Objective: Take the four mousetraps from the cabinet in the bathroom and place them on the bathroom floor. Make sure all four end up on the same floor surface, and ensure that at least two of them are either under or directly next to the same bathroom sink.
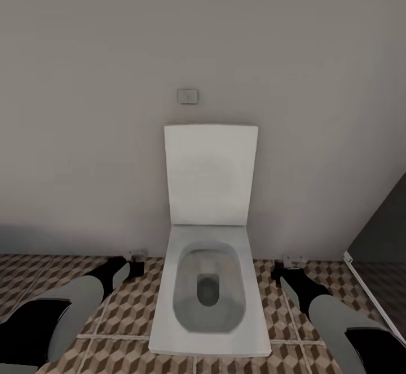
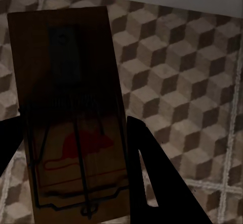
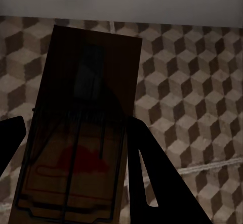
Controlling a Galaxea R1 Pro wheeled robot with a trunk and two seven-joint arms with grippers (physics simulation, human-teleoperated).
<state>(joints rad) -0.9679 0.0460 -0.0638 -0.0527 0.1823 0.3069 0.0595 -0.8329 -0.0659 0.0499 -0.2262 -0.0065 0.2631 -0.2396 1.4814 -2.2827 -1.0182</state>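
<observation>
While we face a white toilet (image 1: 210, 284), each gripper pinches a flat wooden mousetrap with wire parts above the cube-patterned floor tiles (image 2: 192, 82): left gripper (image 2: 71, 148) one mousetrap (image 2: 71, 107), right gripper (image 3: 71, 148) another mousetrap (image 3: 81, 133).

The head camera looks forward and down at the toilet (image 1: 210, 284). Both wrist cameras look closely down at the tiled floor (image 2: 187, 82), also seen from the head.

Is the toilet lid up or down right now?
Up. The toilet has its lid standing against the wall, and the open bowl shows below it in the head view.
</observation>
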